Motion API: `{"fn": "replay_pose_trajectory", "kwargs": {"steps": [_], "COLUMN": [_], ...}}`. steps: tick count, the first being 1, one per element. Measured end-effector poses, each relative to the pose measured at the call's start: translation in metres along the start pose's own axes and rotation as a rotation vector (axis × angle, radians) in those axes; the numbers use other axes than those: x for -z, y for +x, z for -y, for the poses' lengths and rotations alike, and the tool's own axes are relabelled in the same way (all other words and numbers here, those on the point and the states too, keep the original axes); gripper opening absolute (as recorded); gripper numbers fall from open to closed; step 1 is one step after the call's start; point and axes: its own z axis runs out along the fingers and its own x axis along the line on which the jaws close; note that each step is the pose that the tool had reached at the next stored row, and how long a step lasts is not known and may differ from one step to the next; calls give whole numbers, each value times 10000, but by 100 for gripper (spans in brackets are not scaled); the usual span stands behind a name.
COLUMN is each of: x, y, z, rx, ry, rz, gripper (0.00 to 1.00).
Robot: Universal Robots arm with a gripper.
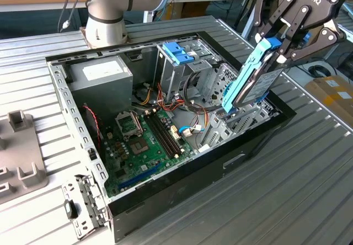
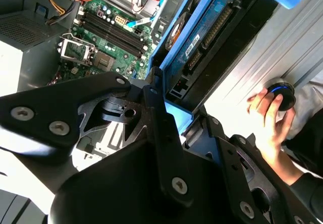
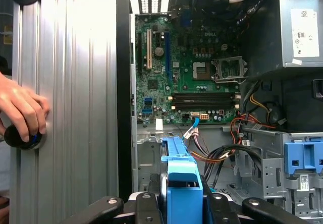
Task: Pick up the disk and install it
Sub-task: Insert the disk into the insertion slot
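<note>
My gripper (image 1: 278, 49) is shut on the disk (image 1: 255, 82), a grey drive in a light-blue carrier. The disk hangs steeply tilted at the exterior view's right. Its lower end reaches down to the metal drive bay (image 1: 234, 121) inside the open computer case (image 1: 60, 93). In the second wrist view the disk (image 2: 202, 37) runs away from the gripper (image 2: 171, 108) toward the top right. The first wrist view looks along the blue carrier edge (image 3: 181, 181), which sits between the black fingers (image 3: 144, 204).
Inside the case lie a green motherboard (image 1: 146, 140), a grey power supply (image 1: 102, 74) and an upright drive cage with a blue handle (image 1: 179, 52), amid loose cables. A person's hand (image 2: 270, 118) rests on a black knob on the table. Grey fixtures (image 1: 22, 145) and a loose bracket (image 1: 83, 203) lie at the exterior view's left.
</note>
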Motion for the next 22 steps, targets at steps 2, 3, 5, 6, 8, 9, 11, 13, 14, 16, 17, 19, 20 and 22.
{"fn": "replay_pose_trajectory", "kwargs": {"steps": [2, 3, 5, 6, 8, 9, 11, 13, 14, 16, 17, 19, 20, 22], "x": [-1, -1, -2, -2, -2, -2, -6, -12, -17, -32, -38, -58, -63, -80], "y": [0, 0, 0, 0, 0, 0, -1, -6, -8, -10, -11, -10, -10, -9], "z": [0, 0, 0, 0, 0, 0, 0, 6, 9, 13, 15, 21, 21, 23], "rx": [21, 23, 24, 24, 24, 25, 24, 24, 24, 24, 24, 24, 23, 23], "ry": [-1, -2, -1, -1, -2, -2, -2, -2, -1, -1, -2, -1, -2, -1], "rz": [-3, -3, -1, -1, -1, -1, -4, -10, -8, -8, -9, -9, -10, -9], "gripper": [37, 37, 37, 37, 37, 37, 37, 37, 37, 37, 37, 37, 37, 37]}}
